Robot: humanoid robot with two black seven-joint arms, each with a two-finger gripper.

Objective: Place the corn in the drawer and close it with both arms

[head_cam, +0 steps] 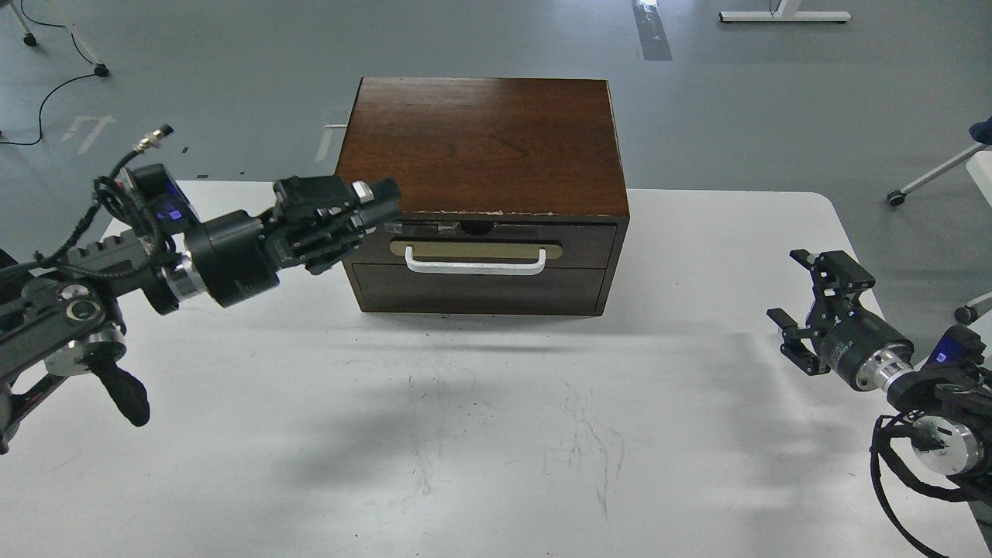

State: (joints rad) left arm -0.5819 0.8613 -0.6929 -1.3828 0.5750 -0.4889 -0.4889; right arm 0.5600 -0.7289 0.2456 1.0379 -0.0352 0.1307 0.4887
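Note:
The dark brown drawer (589, 244) is shut flush in the front of its wooden cabinet (480, 143). Its white bar handle (474, 268) hangs free. The corn is out of view. My left gripper (380, 215) is raised beside the cabinet's upper left front corner, up and left of the handle. Its fingers are spread open and hold nothing. My right gripper (810, 306) is open and empty. It hovers over the table's right side, well clear of the cabinet.
The white table (496, 434) bears the cabinet at its back middle. A plain dark panel (480, 291) sits below the drawer. The grey floor beyond holds cables, chair legs and castors at the left and right edges.

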